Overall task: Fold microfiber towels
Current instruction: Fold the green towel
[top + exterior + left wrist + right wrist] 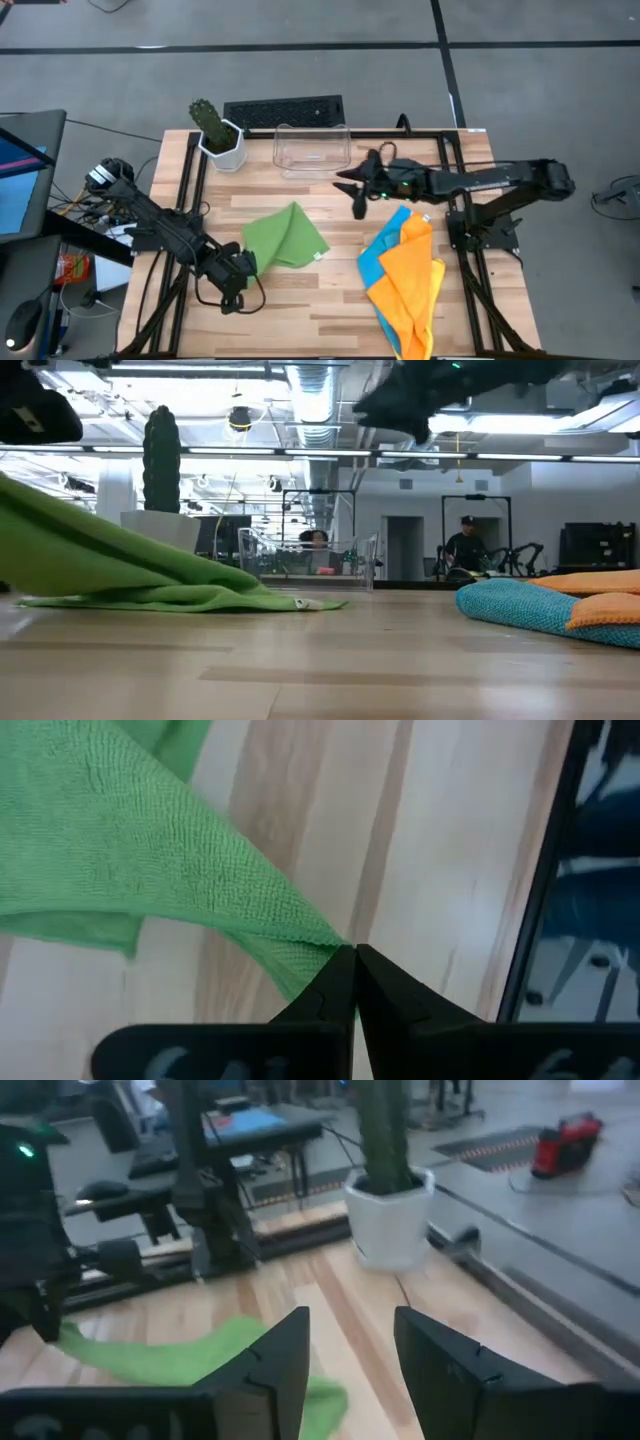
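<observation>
1. Nearest the table's front edge: left gripper (236,278) low over the wood at front left. Its fingers (335,990) are clenched together on one corner of the green towel (286,236), and the cloth rises off the table toward the pinch.
2. Green towel: lies left of centre, loosely doubled, its body running away from the left gripper toward the table's middle and back. In the low view (150,585) it slopes up at the left edge to the held corner, and the rest lies flat on the boards.
3. Judgement: the key relation is that the held corner is at the towel's near-left end, with the free bulk on the far-right side. Carrying the corner over along that diagonal axis looks like the fold in hand. The left arm is plainly the nearer one.
4. Front right: a heap of orange towel (410,285) on top of blue towel (377,258), touching and unfolded, well apart from the green one. A yellow cloth shows at the heap's right edge, beneath the orange.
5. Mid-table, farther back: right gripper (358,196) hangs above the boards between the green towel and the heap, fingers (275,1360) spread apart, nothing held or touched.
6. Behind that: clear plastic bin (312,150), then the potted cactus (215,130) at back left and a keyboard (283,111) beyond the table edge.
7. Farthest: people in the room behind, seen in the low view.
</observation>
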